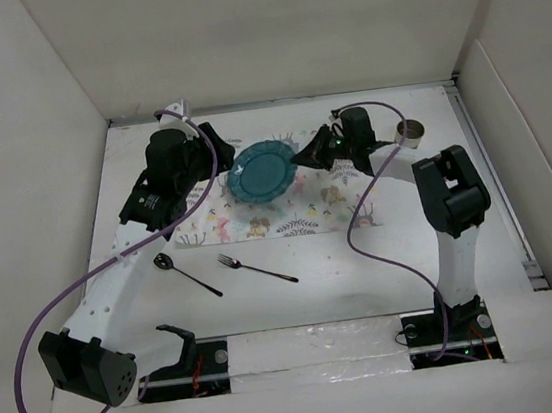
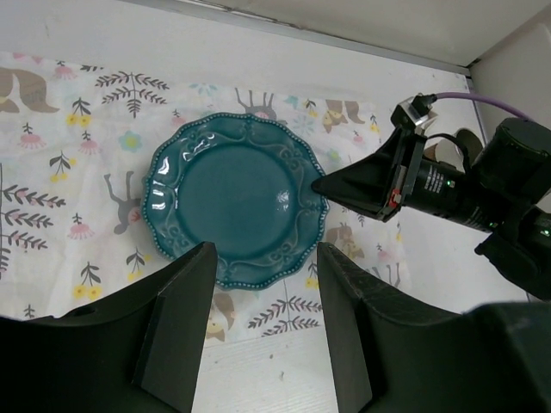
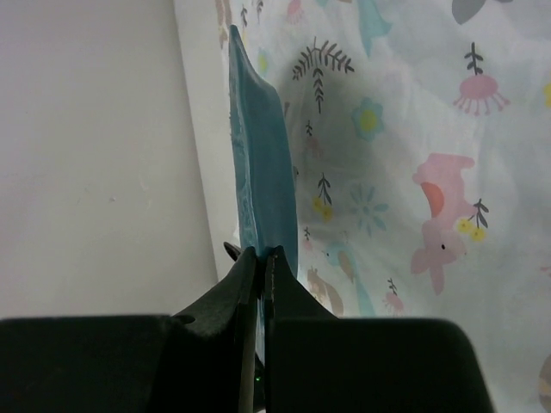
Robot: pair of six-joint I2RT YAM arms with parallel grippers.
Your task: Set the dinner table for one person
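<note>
A teal scalloped plate (image 1: 264, 171) is held in the air above the floral placemat (image 1: 298, 219) at the back of the white dinner table (image 1: 364, 266). My right gripper (image 1: 300, 158) is shut on the plate's right rim. The right wrist view shows the rim (image 3: 263, 172) edge-on between the closed fingertips (image 3: 263, 254). In the left wrist view the plate (image 2: 234, 202) sits just beyond my open, empty left gripper (image 2: 263, 254), which hovers over its near edge, and the right gripper (image 2: 320, 184) touches its right rim. My left gripper (image 1: 219, 153) is at the plate's left side.
A spoon (image 1: 186, 274) and a fork (image 1: 255, 267) lie on the table in front of the placemat. A small metal cup (image 1: 411, 131) stands at the back right, behind the right arm. White walls close in the back and both sides.
</note>
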